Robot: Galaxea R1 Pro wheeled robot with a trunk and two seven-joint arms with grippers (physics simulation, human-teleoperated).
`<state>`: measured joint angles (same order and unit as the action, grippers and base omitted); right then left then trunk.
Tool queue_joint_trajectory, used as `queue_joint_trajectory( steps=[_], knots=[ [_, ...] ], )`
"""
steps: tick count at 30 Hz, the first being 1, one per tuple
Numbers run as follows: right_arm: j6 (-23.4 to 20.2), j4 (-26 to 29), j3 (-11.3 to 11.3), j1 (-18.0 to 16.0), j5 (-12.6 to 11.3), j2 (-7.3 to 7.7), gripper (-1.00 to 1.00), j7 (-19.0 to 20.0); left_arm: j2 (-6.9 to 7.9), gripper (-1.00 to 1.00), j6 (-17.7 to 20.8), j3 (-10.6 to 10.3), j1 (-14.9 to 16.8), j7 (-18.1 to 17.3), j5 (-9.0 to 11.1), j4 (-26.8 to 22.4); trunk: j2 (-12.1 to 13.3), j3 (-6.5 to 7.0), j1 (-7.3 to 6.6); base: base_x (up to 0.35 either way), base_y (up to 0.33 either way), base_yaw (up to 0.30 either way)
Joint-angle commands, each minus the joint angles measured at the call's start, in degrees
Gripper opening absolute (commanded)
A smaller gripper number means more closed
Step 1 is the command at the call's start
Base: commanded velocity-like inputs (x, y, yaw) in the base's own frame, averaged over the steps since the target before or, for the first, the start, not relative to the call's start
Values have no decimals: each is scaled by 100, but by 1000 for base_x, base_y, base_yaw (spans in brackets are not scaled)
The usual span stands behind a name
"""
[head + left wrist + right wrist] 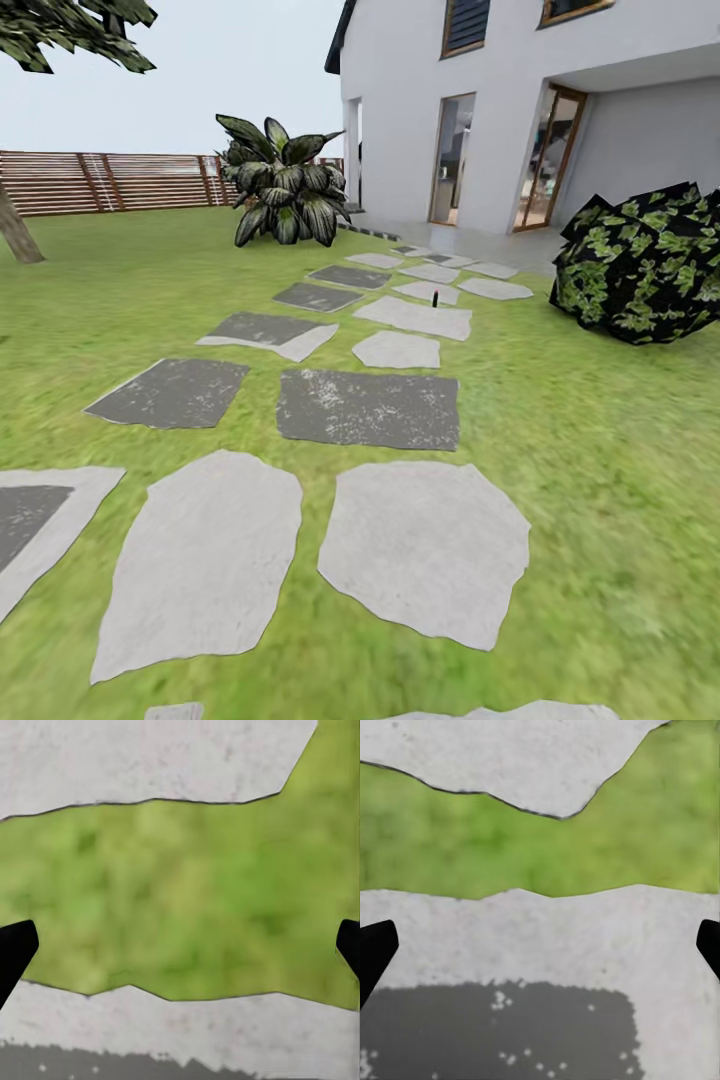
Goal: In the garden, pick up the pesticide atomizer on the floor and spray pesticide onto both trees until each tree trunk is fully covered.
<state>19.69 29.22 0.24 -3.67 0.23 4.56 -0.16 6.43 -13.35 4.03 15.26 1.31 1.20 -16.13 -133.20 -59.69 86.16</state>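
I'm looking along a path of irregular pale and dark grey stone paving slabs that runs toward a white two-storey house with wood-framed glass doors. A broad-leaved dark green plant with drooping striped leaves stands left of the path's far end, and a low dark bush with blocky green leaves sits to the right. On one far slab I see a small dark upright object, too small to identify.
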Motion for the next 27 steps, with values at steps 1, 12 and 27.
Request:
queue_joint_trajectory(
  steps=[1,12,27],
  knots=[
    [17,-4,2,-2,0,1,100,-2,-1,100,-19,10,3,1,12,5,-1,-5,2,339,0,0],
    [17,5,2,-2,-5,0,100,-2,-1,100,-19,10,3,1,12,5,-1,-5,2,339,0,0],
    [17,-2,2,-2,-5,-2,100,-2,-1,100,-26,10,3,1,12,5,-1,-5,2,339,-52,0]
  ],
)
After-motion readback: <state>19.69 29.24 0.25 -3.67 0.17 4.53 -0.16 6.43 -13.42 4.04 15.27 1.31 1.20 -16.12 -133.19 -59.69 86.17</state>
